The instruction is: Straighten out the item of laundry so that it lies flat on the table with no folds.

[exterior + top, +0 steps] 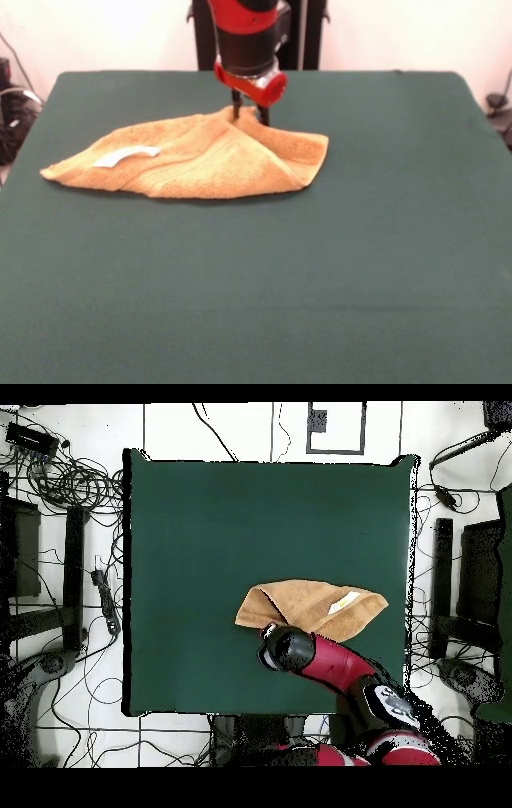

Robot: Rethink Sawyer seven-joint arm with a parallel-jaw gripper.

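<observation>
Folded towel [200, 156] on table [256, 304]; pincer [249, 117] pinching far edge.

Red arm [246, 32] with black band, red wrist collar, two thin black fingers [237, 105].

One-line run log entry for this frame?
tool: at towel's far edge, grip unclear | towel: folded, white tag up | table: green | task: not flat

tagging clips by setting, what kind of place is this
Probably a robotics lab or test room: one arm works a towel on a green-clothed table, and loose cables cover the tiled floor around it.
</observation>
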